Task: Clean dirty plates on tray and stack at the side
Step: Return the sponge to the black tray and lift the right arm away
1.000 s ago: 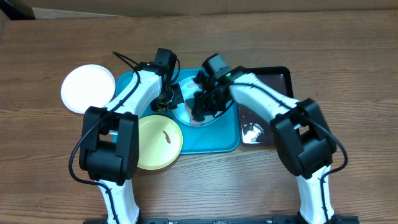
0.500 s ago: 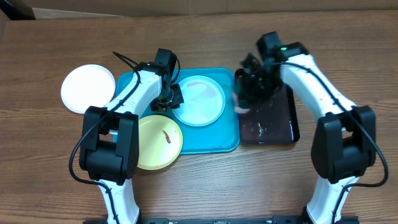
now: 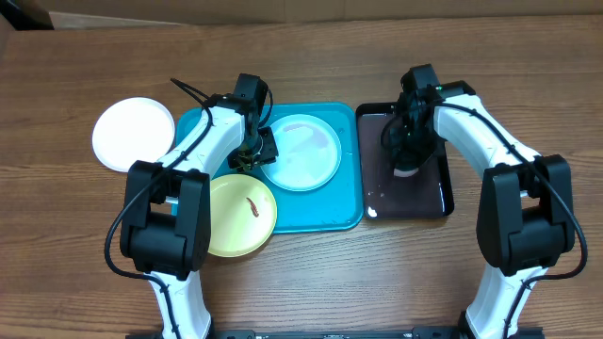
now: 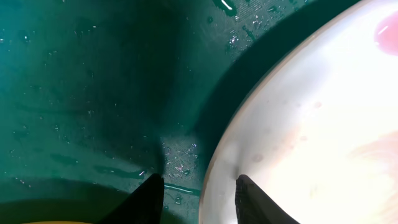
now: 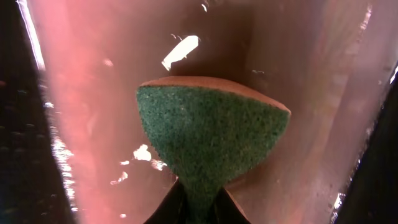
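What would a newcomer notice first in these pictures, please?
The large turquoise rectangular plastic tray sits at centre, carrying a light cyan round plastic plate whose left rim the left tool straddles. At right, the right tool holds a green scouring sponge over a glossy black tray. A brown-smeared yellow-green round plate overlaps the turquoise tray's lower-left corner.

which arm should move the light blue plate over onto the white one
Left. The left tool straddles the rim of the light blue plate, on the side nearest the white plate. The right arm holds a sponge over the black tray, farther away.
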